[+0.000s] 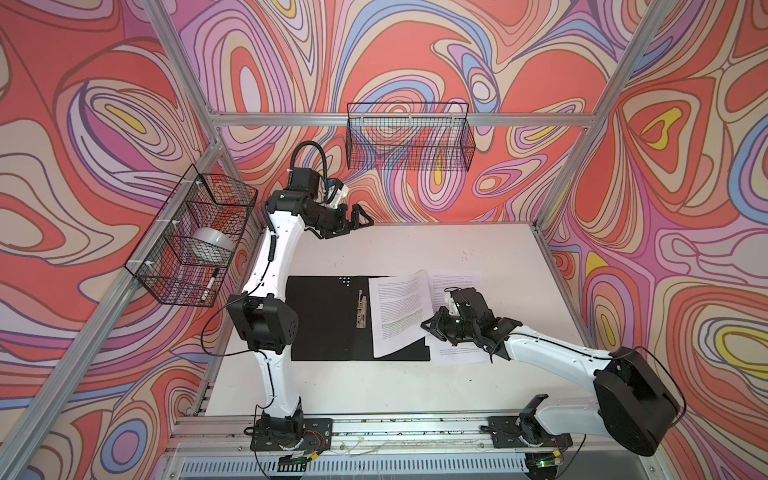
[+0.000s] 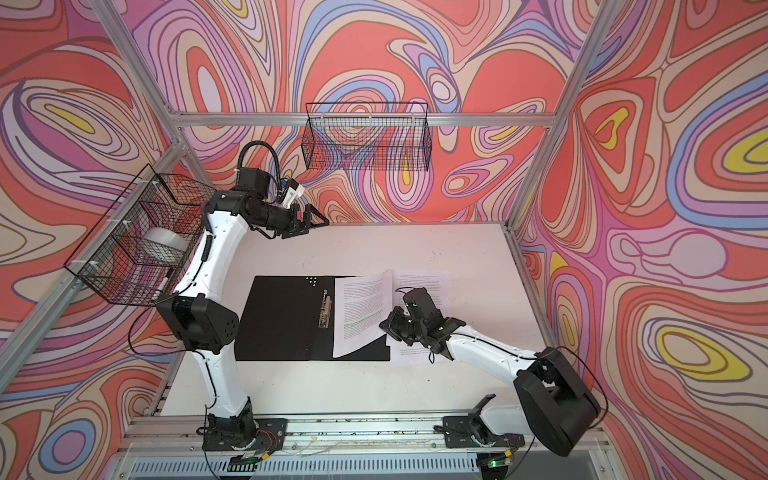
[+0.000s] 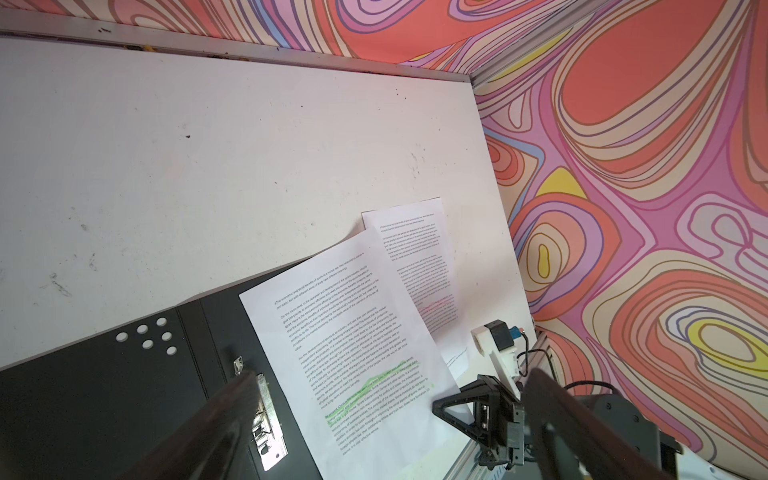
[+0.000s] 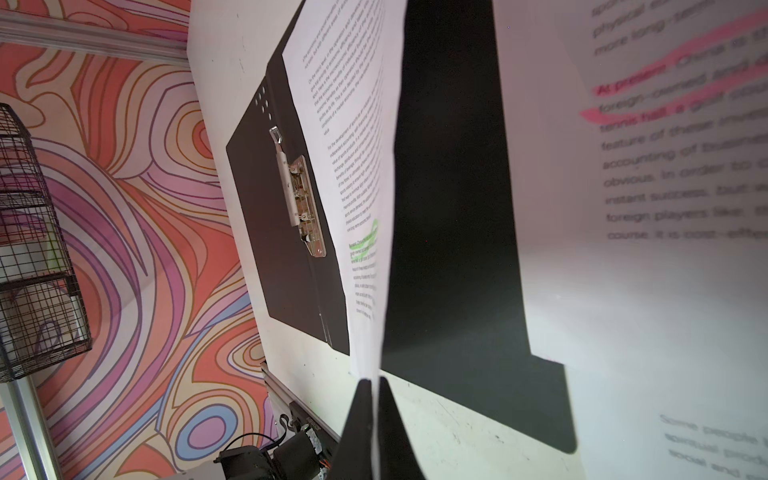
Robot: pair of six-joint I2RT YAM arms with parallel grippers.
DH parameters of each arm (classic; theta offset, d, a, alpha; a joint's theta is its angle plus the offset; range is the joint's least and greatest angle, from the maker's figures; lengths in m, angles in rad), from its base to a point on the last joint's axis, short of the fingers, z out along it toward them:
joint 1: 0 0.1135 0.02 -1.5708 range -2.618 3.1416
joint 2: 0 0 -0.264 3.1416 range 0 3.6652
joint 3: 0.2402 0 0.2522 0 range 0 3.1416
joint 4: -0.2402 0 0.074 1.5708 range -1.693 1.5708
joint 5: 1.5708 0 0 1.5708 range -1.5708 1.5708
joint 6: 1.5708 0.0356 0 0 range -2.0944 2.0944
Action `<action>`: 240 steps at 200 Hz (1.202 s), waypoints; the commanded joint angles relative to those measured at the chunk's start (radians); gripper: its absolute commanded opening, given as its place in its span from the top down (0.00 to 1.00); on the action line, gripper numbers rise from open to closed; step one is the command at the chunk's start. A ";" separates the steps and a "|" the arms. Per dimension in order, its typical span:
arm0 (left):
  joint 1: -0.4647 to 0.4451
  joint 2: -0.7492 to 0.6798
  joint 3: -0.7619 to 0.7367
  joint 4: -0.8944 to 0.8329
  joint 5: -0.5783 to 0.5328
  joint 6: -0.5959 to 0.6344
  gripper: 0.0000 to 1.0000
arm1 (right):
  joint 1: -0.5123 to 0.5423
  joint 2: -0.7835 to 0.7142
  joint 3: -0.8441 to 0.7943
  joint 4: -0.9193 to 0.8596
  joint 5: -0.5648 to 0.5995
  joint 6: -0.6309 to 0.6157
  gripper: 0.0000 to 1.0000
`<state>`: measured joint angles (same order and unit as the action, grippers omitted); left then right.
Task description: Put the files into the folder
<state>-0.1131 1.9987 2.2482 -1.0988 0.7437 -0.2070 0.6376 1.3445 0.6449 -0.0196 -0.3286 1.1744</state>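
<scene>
Folder point(image 1: 324, 316) lies open and flat on the table point(image 1: 415, 245), black inside up, to the left of the right gripper point(image 1: 428, 326) in both top views. The metal clip point(image 1: 360, 312) sits at the spine. The right gripper is closed tight on the near edge of the green-marked sheet point(image 1: 399, 307). That edge is raised, and the rest of the sheet drapes over the folder half nearest the fingertips and covers most of it. The second sheet point(image 1: 457, 279) lies flat on the table under the right gripper, its middle hidden by the arm. Print is too small to read here. The left gripper point(image 1: 357, 220) hangs raised near the back of the table with jaws spread wide, holding nothing, well apart from the folder.

Left wrist view: the left gripper's own fingers point(image 3: 216, 428) are dark, blurred and cut off by the frame. Far below and between them lie the clip point(image 3: 266, 419) and the green-marked sheet point(image 3: 353, 332). The folder point(image 3: 104, 407) runs out of frame. The sheet overlaps the second sheet point(image 3: 419, 257).

Right wrist view: the fingertips point(image 4: 365, 390) pinch the sheet, seen almost edge-on point(image 4: 365, 166). Beyond it lie the folder point(image 4: 266, 208) and the clip point(image 4: 299, 199). The sheet's far edge does not reach under the clip. Beside the fingertips, the second sheet point(image 4: 665, 291) shows pink marking, out of focus and cut off. A wire basket point(image 4: 37, 249) is partly in frame.
</scene>
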 commanded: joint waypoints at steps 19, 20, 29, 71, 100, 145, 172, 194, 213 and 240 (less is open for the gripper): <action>0.000 0.011 -0.015 -0.015 0.026 -0.002 0.00 | 0.047 0.065 -0.001 0.059 0.029 0.051 1.00; 0.000 0.011 -0.015 -0.015 0.027 -0.002 0.00 | 0.048 0.067 0.000 0.060 0.028 0.051 1.00; 0.000 0.009 -0.018 -0.013 0.031 -0.002 0.00 | 0.055 0.079 0.006 0.060 0.027 0.049 1.00; 0.000 0.005 -0.038 0.002 0.038 -0.005 0.00 | 0.071 0.116 0.018 0.071 0.024 0.050 1.00; 0.000 0.006 -0.044 0.007 0.040 -0.003 0.00 | 0.071 0.148 0.041 0.035 0.016 0.011 1.00; 0.000 0.012 -0.043 0.017 0.045 -0.011 0.00 | 0.074 0.182 0.051 0.015 -0.017 -0.014 1.00; 0.000 0.018 -0.042 0.022 0.054 -0.020 0.00 | 0.080 0.184 0.038 0.046 -0.023 0.003 1.00; 0.000 0.022 -0.042 0.023 0.056 -0.023 0.00 | 0.084 0.183 0.037 0.024 -0.012 -0.002 1.00; 0.000 0.022 -0.044 0.019 0.056 -0.020 0.00 | 0.089 0.179 0.028 0.024 -0.012 0.004 1.00; 0.000 0.020 -0.048 0.019 0.057 -0.019 0.00 | 0.096 0.169 0.030 -0.005 -0.003 -0.004 0.99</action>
<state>-0.1131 2.0102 2.2089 -1.0798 0.7853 -0.2214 0.7219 1.5188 0.6827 0.0071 -0.3408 1.1797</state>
